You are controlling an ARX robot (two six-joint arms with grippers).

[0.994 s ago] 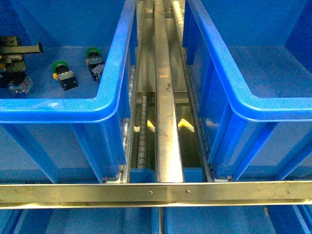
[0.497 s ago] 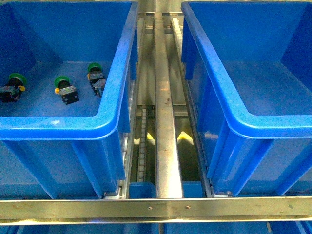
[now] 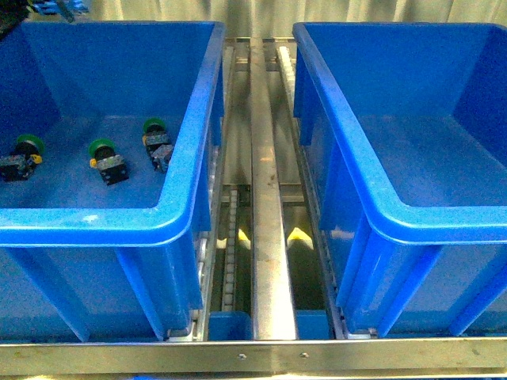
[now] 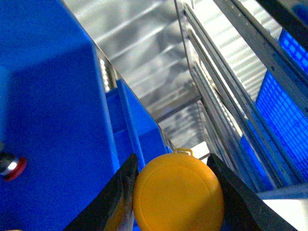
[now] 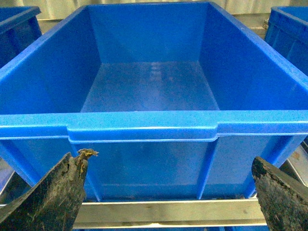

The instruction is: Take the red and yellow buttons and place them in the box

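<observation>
In the left wrist view my left gripper (image 4: 174,195) is shut on the yellow button (image 4: 178,192). Its round yellow cap fills the gap between the two black fingers (image 4: 119,199) and is held up in the air beside a blue bin wall (image 4: 53,120). A small red and silver thing (image 4: 12,166) shows at that wall's edge; I cannot tell if it is the red button. My right gripper (image 5: 168,197) is open and empty, in front of an empty blue box (image 5: 144,126). Only part of my left gripper shows in the front view, at the top left corner.
The left blue bin (image 3: 95,226) holds three green-capped switches (image 3: 104,161). The right blue bin (image 3: 428,229) has nothing in it. A metal roller rail (image 3: 265,182) runs between the bins, and a metal crossbar (image 3: 253,356) lies along the front.
One second ago a dark gripper was low in the left bin at its far left. It has risen to the top left corner of the front view, a third green switch now shows in its old place, and the view has shifted.
</observation>
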